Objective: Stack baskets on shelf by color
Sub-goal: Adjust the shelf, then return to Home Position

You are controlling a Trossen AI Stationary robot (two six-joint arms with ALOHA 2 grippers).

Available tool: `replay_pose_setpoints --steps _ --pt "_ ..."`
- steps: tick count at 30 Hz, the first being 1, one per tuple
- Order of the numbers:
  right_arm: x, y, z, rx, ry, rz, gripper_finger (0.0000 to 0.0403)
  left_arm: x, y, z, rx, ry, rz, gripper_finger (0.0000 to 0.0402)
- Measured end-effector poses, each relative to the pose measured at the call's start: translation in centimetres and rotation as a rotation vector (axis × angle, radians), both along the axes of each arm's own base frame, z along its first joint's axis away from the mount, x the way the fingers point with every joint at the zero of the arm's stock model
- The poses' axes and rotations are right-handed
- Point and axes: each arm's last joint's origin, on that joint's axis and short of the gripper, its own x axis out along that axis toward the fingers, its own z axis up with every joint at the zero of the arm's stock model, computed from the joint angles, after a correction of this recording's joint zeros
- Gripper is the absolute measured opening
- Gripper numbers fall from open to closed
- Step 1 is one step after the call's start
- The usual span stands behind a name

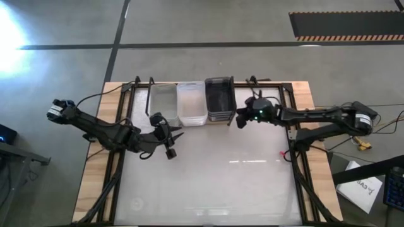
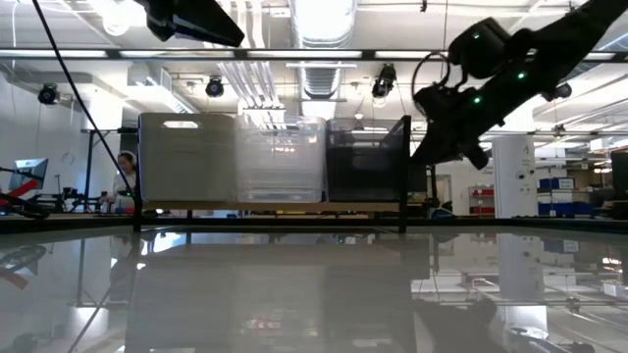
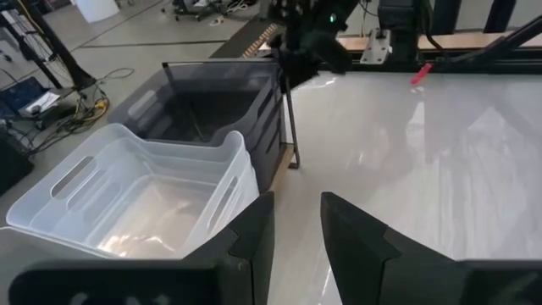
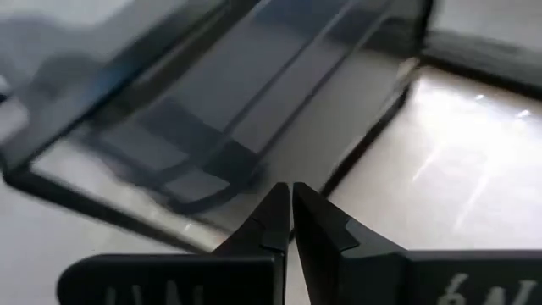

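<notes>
Currently, read each entry below against the overhead and table-level views.

Right claw: the right gripper (image 1: 240, 118) has its two dark fingers (image 4: 273, 219) pressed together, tips meeting, nothing between them. You see it just beside the near right corner of the dark grey plastic basket stack (image 1: 220, 99); whether it touches the basket wall cannot be told.

Left claw: the left gripper (image 1: 170, 140) has its fingers (image 3: 251, 235) slightly parted, with a narrow gap and nothing held. It hangs over the white tabletop (image 1: 208, 170), near the front of the shelf and apart from the baskets.

Shelf: the light wooden plank shelf with black wire uprights (image 2: 270, 208) stands along the far edge of the tabletop.

Baskets: three stacks sit side by side on the shelf. In the overhead view, from left to right: the whitish light grey basket stack (image 1: 191, 103), the clear plastic basket stack, and the dark grey stack.

Table-level view: you see the same row from the front, with an opaque whitish bin (image 2: 186, 157) at the left end, a see-through bin (image 2: 280, 157) in the middle and the dark one (image 2: 365, 160) at the right.

Hard to make out: the count of baskets nested in each stack cannot be told. The right wrist view shows the dark basket blurred and cut off at the frame edges. The left wrist view cuts off the whitish basket (image 3: 135, 199) at the near side, and its own fingers cover that basket's near corner.

Background: a person (image 2: 125, 175) shows small and far behind the shelf's left end.
</notes>
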Motion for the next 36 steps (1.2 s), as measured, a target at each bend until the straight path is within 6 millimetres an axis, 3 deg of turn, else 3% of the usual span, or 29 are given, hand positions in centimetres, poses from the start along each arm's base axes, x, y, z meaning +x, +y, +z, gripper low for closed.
replay_pose_setpoints --steps 9,15,22,29,36 --pt "2.4 -0.6 0.3 0.019 0.020 0.103 0.0012 0.0 0.0 0.0 -0.001 -0.004 0.000 0.0083" --pt "1.3 0.0 1.8 0.032 0.110 0.112 0.0012 0.0 0.0 0.0 -0.003 -0.005 0.001 0.0083" --pt "-1.4 3.7 3.2 -0.014 0.132 0.264 0.0012 -0.2 -0.1 -0.1 -0.046 -0.015 0.016 0.0083" --pt "-4.2 9.1 2.6 -0.045 -0.022 0.519 0.0012 -0.7 -0.3 -1.7 -0.140 -0.058 -0.068 0.0083" --pt "-6.3 11.7 1.3 -0.078 -0.239 0.692 0.0012 -4.4 3.5 -2.6 -0.249 -0.223 -0.134 0.0056"
